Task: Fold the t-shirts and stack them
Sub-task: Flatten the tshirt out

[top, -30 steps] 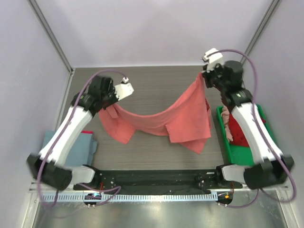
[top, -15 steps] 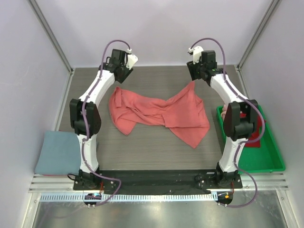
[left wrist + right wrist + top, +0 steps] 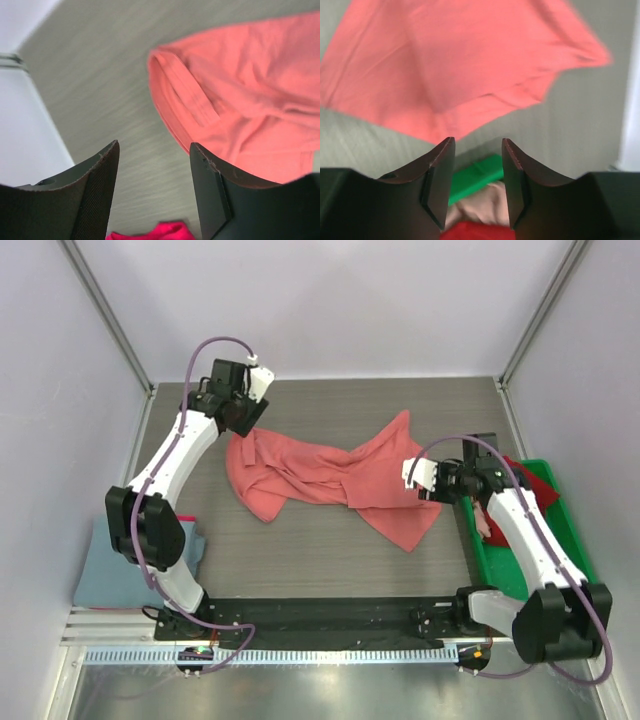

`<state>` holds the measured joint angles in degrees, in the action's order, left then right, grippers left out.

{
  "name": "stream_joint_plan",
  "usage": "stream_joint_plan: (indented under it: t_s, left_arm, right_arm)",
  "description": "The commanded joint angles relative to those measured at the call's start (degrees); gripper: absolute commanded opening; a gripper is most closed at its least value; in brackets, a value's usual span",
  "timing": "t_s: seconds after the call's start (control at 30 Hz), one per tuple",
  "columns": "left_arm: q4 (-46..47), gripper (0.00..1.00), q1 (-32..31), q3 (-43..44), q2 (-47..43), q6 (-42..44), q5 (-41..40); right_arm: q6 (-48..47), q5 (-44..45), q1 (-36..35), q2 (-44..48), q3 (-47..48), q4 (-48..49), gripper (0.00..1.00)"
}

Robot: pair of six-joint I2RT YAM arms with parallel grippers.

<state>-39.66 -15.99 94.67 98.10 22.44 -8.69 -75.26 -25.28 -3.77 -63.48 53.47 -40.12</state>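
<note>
Salmon t-shirt (image 3: 330,475) is crumpled mid-desk (image 3: 320,570). Left gripper (image 3: 153,150) and right gripper (image 3: 478,142) both apart, empty. Regrasp at single-layer corners and pull flat before folding.

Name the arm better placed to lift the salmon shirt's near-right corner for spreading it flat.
Right. The right hand hangs open over the salmon shirt's right side, close to that corner. The left hand, also open, is at its far-left end, across the crumpled cloth.
</note>
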Motion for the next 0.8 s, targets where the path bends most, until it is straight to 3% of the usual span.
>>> stream_joint_plan:
  t_s: [0.0,0.33,0.77]
  left_arm:
    - [-2.35,0.59,-0.01,-2.12,0.07,-2.13,2.88]
    - [-3.06,0.6,-0.18,-5.55,-1.86,-1.17,2.45]
    - [-1.91,0.59,-0.09,-7.93,-1.52,-0.55,1.39]
  right_arm:
    - [-16.39,-3.28,-0.01,-4.62,-1.79,-5.66,0.47]
    - [-27.03,-3.11,-1.5,-10.07,-4.87,-6.9,0.47]
    - [-26.96,-0.12,-1.85,-19.13,-2.06,-2.6,0.43]
